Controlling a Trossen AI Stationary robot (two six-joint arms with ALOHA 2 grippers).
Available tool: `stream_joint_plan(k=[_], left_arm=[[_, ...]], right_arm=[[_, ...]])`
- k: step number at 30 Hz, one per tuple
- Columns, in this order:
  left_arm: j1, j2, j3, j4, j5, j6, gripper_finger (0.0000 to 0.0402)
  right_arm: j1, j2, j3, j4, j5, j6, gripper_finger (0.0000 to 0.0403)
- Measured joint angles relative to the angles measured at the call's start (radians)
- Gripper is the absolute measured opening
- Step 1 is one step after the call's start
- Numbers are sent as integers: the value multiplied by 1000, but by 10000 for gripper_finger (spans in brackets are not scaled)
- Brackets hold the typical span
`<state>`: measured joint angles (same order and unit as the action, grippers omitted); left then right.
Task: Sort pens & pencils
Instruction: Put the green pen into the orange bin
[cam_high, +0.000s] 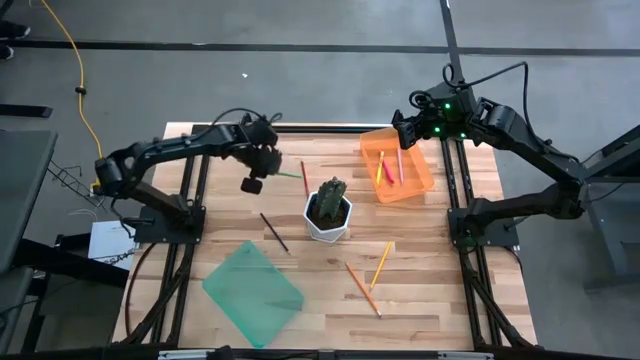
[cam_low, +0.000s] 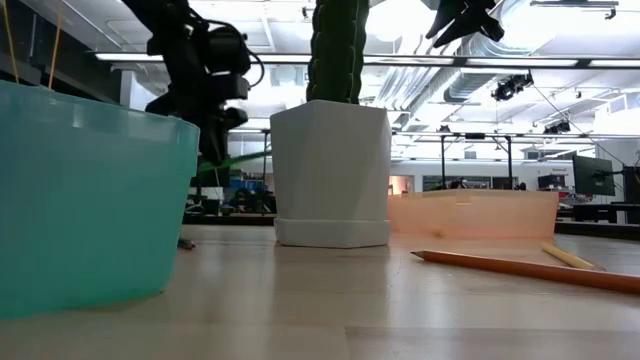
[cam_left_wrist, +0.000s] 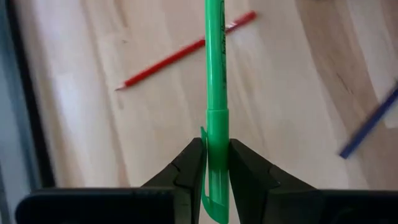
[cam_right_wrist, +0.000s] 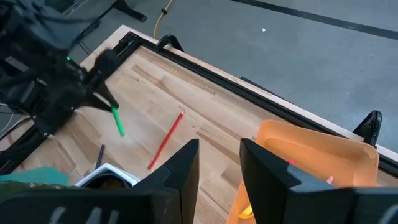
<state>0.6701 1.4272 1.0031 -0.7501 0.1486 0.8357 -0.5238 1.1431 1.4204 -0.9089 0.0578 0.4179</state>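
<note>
Nearest edge: teal bin (cam_high: 253, 292) apparently empty, though view into it poor. Two orange pencils (cam_high: 363, 288) loose on the table (cam_high: 440, 300), just right of centre. Dark pencil (cam_high: 274, 232) beside white cactus pot (cam_high: 328, 212); red pencil (cam_high: 303, 180) behind it. All four unsorted. Left pincer (cam_left_wrist: 216, 163) clamped on green pen (cam_left_wrist: 215, 93), lifted above the table. Far right: orange tray (cam_high: 420, 186) holding pink and yellow pens. Right pincer (cam_right_wrist: 219, 163) agape, empty, above tray's far corner.

potted cactus (cam_high: 328, 210) mid-table, bin with 3 pens (cam_high: 390, 166) to its right, another bin (cam_high: 253, 292) front-left, 2 pencils (cam_high: 371, 278) front-right
</note>
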Motion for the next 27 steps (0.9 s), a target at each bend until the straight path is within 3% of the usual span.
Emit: stream_joint_plan(k=[5, 14, 22, 27], left_arm=[[40, -52, 0, 21, 11, -25, 55], [63, -107, 11, 196, 124, -180, 56], [64, -107, 140, 300, 151, -246, 56], [64, -100, 221, 338, 161, -274, 56]], right_arm=[[0, 0, 0, 0, 0, 0, 108], [0, 2, 0, 47, 0, -7, 108], [0, 2, -35, 172, -8, -27, 108], [0, 2, -113, 322, -97, -25, 108]])
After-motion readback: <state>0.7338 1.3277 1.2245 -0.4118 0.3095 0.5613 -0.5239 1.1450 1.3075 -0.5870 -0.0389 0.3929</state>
